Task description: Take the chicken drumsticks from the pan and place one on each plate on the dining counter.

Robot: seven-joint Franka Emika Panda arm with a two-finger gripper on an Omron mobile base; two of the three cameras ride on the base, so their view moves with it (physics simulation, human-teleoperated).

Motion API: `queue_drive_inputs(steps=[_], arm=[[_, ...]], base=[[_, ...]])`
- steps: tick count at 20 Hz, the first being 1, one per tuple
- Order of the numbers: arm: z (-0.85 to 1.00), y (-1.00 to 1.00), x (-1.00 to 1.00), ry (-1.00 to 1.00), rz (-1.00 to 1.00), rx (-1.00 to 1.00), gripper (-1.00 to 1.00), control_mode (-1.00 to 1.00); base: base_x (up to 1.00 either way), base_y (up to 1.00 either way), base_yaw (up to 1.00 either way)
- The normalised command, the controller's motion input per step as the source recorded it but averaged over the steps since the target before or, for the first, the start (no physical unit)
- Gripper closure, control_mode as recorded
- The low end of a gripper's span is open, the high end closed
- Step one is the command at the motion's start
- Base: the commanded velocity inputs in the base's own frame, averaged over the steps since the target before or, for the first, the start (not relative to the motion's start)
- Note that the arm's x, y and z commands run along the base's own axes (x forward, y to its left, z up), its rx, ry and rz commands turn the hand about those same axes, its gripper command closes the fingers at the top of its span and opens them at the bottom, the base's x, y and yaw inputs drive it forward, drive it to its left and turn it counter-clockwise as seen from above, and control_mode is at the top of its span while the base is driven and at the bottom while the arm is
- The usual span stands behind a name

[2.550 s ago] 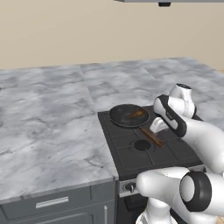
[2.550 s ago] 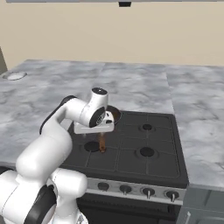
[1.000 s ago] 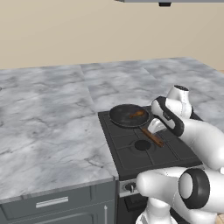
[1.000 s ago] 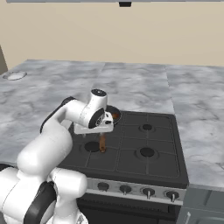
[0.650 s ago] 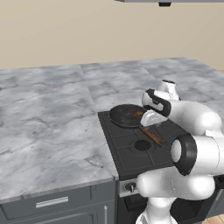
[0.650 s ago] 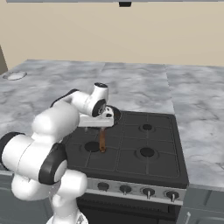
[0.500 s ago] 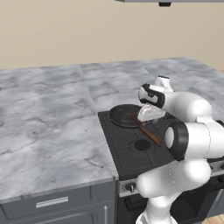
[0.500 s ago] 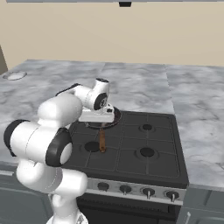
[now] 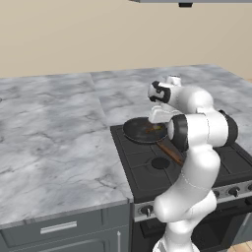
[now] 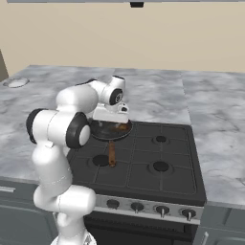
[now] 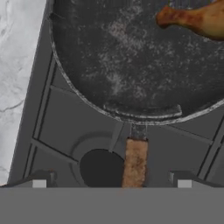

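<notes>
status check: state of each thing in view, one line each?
gripper: open, empty, poised over the pan near its handle
pan: on the rear left burner, handle pointing toward the stove front
drumstick: lying in the pan, not gripped
stove: no flame visible, front burner uncovered
counter: a plate at the far left

A kitchen: black gas stove (image 10: 158, 162) with knobs, set into marbled stone counters (image 9: 54, 142) over cabinets.
</notes>
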Motion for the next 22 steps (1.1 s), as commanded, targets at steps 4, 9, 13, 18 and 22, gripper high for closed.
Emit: queue_drive_inputs(steps=[4,9,13,18,22], arm=[[-0.29,0.06,0.50,-0.13,-0.16,-0.02,-1.00,-1.00],[-0.32,0.06,0.38,-0.15,-0.26,0.00,-1.00,-1.00],[-0.29,0.01,0.49,-0.01,-0.49,-0.07,-1.00,-1.00],[-0.10,0.00,0.54,0.24,-0.58,-0.24,-1.00,-1.00],[-0.09,-0.02,0.54,0.20,-0.51,-0.17,-1.00,-1.00]], base=[[0.00,0.00,0.00],[0.00,0.00,0.00],[0.00,0.00,0.00],[0.00,0.00,0.00],[0.00,0.00,0.00]])
